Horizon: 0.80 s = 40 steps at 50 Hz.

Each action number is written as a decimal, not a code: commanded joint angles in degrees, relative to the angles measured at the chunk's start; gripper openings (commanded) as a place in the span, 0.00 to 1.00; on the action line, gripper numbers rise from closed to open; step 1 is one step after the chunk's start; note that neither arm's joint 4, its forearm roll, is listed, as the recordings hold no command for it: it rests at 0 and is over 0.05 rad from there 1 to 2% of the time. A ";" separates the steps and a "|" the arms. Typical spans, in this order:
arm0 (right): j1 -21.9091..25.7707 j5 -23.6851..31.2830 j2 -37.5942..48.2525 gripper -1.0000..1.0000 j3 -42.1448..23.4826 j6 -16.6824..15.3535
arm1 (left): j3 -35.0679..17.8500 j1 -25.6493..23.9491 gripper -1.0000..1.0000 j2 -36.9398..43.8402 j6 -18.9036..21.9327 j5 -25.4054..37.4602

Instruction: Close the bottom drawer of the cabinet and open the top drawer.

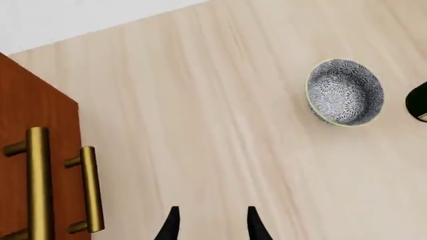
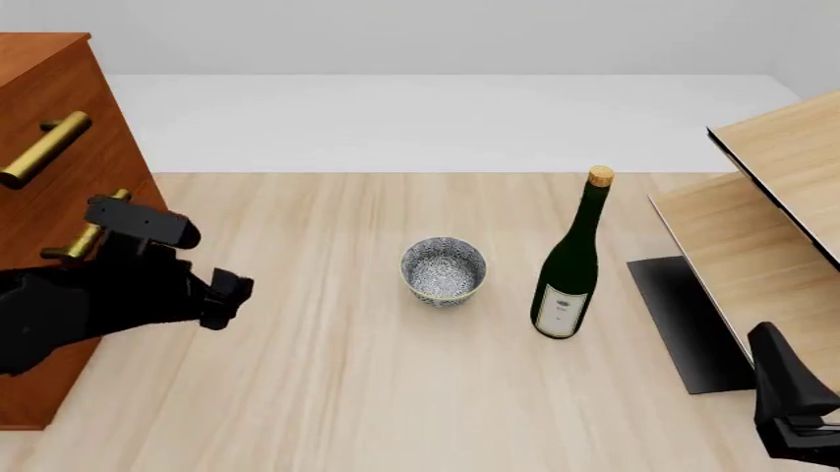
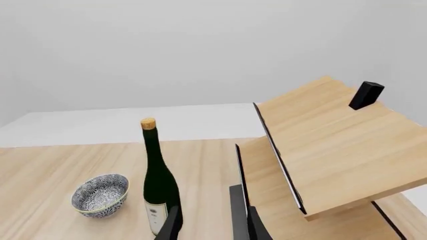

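The reddish-brown cabinet (image 2: 53, 88) stands at the table's left edge. Its top drawer (image 2: 73, 103) sits flush with the front, its brass bar handle (image 2: 46, 149) free. The middle drawer's handle (image 2: 87, 232) shows just below. My left arm hides the bottom drawer in the front view. The left wrist view shows the cabinet (image 1: 33, 110) front with two brass handles (image 1: 40, 185); which drawers they belong to is unclear. My left gripper (image 2: 224, 301) (image 1: 213, 225) is open, empty, over the table just right of the cabinet. My right gripper (image 2: 777, 369) (image 3: 213, 225) is open and empty at the near right.
A blue-patterned bowl (image 2: 444, 270) sits mid-table, with a dark green wine bottle (image 2: 571, 270) standing to its right. A pale wooden slanted panel structure (image 2: 774, 177) on a black base (image 2: 683, 315) fills the right side. A small black block (image 3: 365, 95) rests on its upper panel.
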 commanded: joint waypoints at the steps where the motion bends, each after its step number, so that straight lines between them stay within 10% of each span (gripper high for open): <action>1: -0.05 0.00 -0.04 1.00 0.02 0.25 | -3.99 -3.31 1.00 -1.27 5.19 0.99; 22: -0.05 -0.11 0.03 1.00 0.03 0.54 | -4.97 -1.93 1.00 -6.27 34.05 -0.98; 40: -0.06 -0.13 0.00 1.00 0.04 0.99 | -7.06 -2.67 1.00 -6.97 47.76 -6.17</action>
